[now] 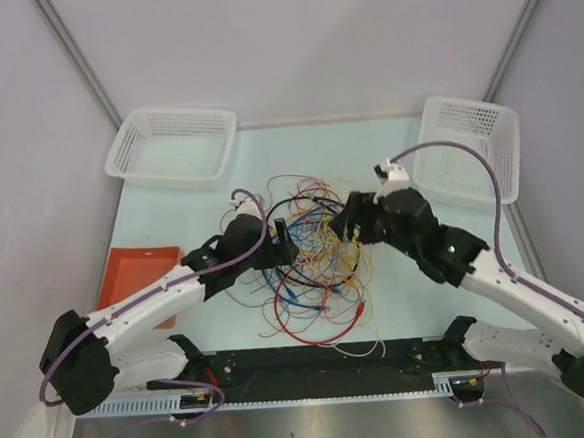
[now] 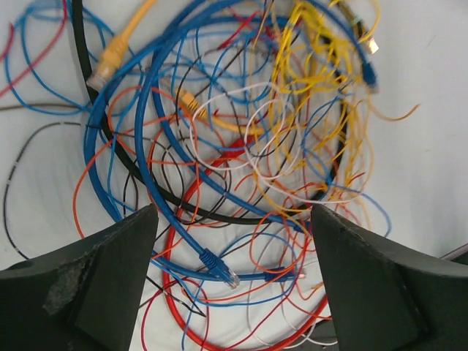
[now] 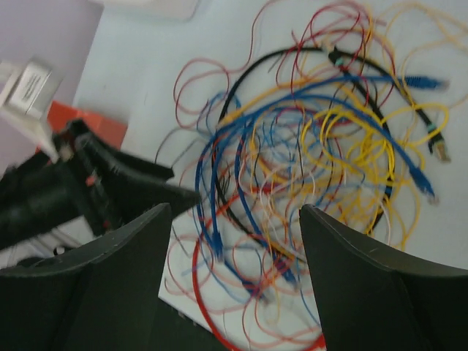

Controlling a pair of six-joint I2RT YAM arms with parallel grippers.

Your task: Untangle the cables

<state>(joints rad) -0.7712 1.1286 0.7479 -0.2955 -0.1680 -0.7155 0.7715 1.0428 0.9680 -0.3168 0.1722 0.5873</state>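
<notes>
Heaped in one knot at mid-desk, between the two arms: the cables, red, blue, yellow, orange, black and a white strand or two, all looped through one another. Barely begun, by the look of it: nothing pulled free, nothing laid out apart, none lying in either basket. Far too many thin strands for a count; among the thicker ones, at least two blue plug tips, one orange-yellow plug, one black loop, one red loop (more possibly buried). At the heap's left edge, the left gripper, jaws spread wide above the blue loops, pinching nothing. At its upper right edge, the right gripper, jaws likewise spread and empty. Further out on the desk, two baskets and one tray: a white mesh basket at far left, a second basket at far right, a red tray by the left edge.
</notes>
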